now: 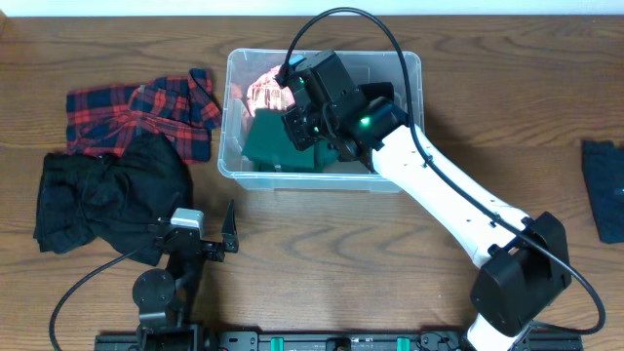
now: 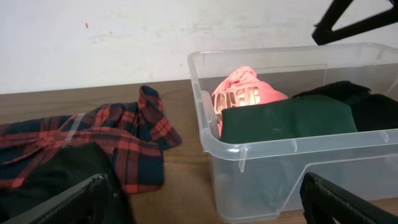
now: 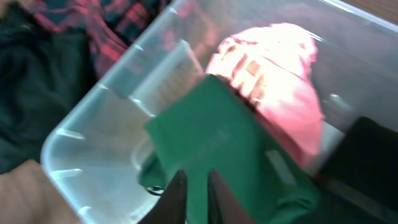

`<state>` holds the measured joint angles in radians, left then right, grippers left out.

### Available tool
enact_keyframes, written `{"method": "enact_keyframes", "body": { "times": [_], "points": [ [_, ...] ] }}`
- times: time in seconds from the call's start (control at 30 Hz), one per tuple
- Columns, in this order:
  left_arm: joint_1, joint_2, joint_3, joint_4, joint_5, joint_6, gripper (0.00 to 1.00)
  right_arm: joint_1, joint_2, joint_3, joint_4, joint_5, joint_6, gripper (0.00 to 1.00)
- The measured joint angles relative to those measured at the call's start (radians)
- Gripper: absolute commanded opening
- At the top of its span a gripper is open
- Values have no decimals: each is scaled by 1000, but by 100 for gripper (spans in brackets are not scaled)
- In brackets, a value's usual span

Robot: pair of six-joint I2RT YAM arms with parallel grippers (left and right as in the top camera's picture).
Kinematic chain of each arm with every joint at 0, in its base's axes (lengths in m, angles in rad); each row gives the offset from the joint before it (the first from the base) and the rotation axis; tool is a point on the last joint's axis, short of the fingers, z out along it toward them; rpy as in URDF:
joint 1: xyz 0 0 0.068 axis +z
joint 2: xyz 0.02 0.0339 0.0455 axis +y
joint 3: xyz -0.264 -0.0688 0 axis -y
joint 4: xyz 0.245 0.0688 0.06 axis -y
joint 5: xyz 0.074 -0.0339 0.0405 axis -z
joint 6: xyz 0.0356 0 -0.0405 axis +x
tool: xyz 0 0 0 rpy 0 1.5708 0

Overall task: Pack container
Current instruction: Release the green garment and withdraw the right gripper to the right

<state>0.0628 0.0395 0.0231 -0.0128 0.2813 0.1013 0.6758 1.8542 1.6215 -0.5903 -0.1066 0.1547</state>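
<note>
- Got a red plaid shirt crumpled at the far left of the table, touching a black garment on the robot's side of it.
- Seeing the left gripper next, low by the black garment, fingers spread wide, nothing in them.
- Found the container upright at top centre, just beside the shirt, with a pink garment and a green cloth inside.
- Looking at the right gripper above it, closed with nothing held; pretty blurry though.
- Spotted a dark blue cloth at the far right edge.
</note>
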Motion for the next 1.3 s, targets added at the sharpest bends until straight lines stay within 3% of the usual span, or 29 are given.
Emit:
{"method": "enact_keyframes", "body": {
  "times": [0.13, 0.2, 0.27, 0.4, 0.63, 0.83, 1.1, 1.3],
  "points": [
    [0, 0, 0, 0, 0, 0, 98, -32, -27, 0, -68, 37, 25, 16],
    [0, 0, 0, 0, 0, 0, 98, -79, -75, 0, -129, 50, 50, 30],
    [0, 0, 0, 0, 0, 0, 98, -152, -147, 0, -208, 66, 81, 52],
    [0, 0, 0, 0, 0, 0, 98, -380, -334, 13, -395, 120, 134, 72],
    [0, 0, 0, 0, 0, 0, 98, -770, -458, 25, -640, 195, 219, 81],
    [0, 0, 0, 0, 0, 0, 98, -1115, -439, -40, -667, 221, 323, 86],
    [0, 0, 0, 0, 0, 0, 98, -1429, -437, -327, -410, 166, 367, 86],
    [0, 0, 0, 0, 0, 0, 98, -1530, -412, -515, -157, 108, 256, 86]
  ]
}}
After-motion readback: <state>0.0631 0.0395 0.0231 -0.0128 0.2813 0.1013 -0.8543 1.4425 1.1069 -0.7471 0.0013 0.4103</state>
